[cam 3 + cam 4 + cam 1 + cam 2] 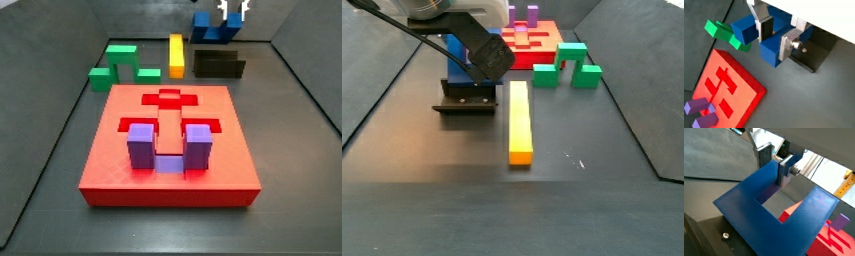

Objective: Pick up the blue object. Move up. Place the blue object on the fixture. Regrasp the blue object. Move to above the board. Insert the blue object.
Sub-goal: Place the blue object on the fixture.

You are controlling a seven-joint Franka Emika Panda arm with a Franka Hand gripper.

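Observation:
My gripper [775, 44] is shut on one prong of the blue object [770, 54], a navy U-shaped block; the flat silver fingers press that prong from both sides. In a wrist view the block [751, 203] fills the frame under the gripper [774, 171]. In both side views the block [210, 26] [465, 58] hangs just above the black fixture [219, 63] [465, 100], with the gripper [234, 12] [481, 57] on it. The fixture [812, 51] lies below the block. The red board [167, 140] [731, 90] has cut-out recesses in its top.
A purple U-shaped block [167, 150] stands in the board. A green block [120, 62] [723, 32] and a yellow bar [175, 55] [519, 122] lie to one side of the fixture. Dark walls enclose the floor.

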